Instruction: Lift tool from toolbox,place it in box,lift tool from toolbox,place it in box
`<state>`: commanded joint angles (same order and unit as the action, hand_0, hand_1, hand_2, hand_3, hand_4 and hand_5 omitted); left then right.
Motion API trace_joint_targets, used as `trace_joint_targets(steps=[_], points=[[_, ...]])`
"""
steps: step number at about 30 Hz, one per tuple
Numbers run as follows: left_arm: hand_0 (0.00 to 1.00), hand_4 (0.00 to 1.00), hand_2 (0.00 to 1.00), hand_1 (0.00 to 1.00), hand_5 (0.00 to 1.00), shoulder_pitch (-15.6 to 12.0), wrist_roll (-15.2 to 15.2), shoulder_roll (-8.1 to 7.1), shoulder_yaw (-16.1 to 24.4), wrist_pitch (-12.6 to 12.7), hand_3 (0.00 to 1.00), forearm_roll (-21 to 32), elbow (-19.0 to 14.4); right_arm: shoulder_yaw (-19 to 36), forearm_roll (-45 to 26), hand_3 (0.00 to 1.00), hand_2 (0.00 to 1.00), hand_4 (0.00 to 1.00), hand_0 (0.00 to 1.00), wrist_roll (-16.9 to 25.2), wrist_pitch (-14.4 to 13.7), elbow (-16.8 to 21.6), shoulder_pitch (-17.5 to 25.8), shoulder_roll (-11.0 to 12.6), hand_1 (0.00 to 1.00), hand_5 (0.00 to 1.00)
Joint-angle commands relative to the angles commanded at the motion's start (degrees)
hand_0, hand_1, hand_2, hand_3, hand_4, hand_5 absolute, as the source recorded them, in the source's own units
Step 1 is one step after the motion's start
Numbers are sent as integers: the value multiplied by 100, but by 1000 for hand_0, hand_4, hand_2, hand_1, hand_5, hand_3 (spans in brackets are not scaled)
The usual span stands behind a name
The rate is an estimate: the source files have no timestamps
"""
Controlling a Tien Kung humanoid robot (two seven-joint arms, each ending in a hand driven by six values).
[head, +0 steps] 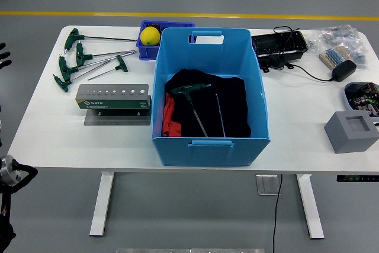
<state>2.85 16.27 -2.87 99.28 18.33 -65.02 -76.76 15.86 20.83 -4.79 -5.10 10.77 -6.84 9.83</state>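
A big blue box [210, 143] stands mid-table, lined with black and red cloth. A green T-handle tool [192, 94] lies inside it on the cloth, beside a thin metal rod [219, 114]. Left of the box sits the green tool holder [112, 98] on a grey plate. Several green T-handle tools [89, 58] lie loose on the table behind it. Only the dark fingertips of my left hand [3, 54] show at the left edge, spread and holding nothing, far from the holder. A part of that arm [10, 173] shows lower left. The right arm is out of view.
A small blue bin [145, 47] with a yellow ball [150, 35] stands behind the box. At the right are a black tray [278, 44], a charger with cable [343, 69], plastic bags [337, 37], a grey block [350, 131] and a dark tray [362, 94].
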Motion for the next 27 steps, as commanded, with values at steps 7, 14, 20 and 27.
trace_joint_targets(steps=[7, 14, 20, 27], points=[[701, 840, 799, 743, 818, -294, -220, -78, 186, -801, 730, 180, 111, -22, -3, 605, 762, 859, 712, -20, -51, 13, -29, -20, 704, 684], [757, 855, 854, 809, 838, -178, -695, -142, 347, -1614, 751, -76, 22, -29, 7, 604, 762, 857, 710, -39, -66, 24, -47, -36, 702, 685], [758, 858, 851, 806, 843, -130, -1049, -148, 449, -1949, 749, -122, 5, -28, 13, 605, 762, 857, 710, -51, -42, 16, -53, -35, 702, 683], [757, 874, 842, 803, 876, -151, -1441, -181, 518, -2405, 744, -166, -23, -12, 39, 606, 762, 857, 710, -59, -13, 5, -57, -27, 701, 684]])
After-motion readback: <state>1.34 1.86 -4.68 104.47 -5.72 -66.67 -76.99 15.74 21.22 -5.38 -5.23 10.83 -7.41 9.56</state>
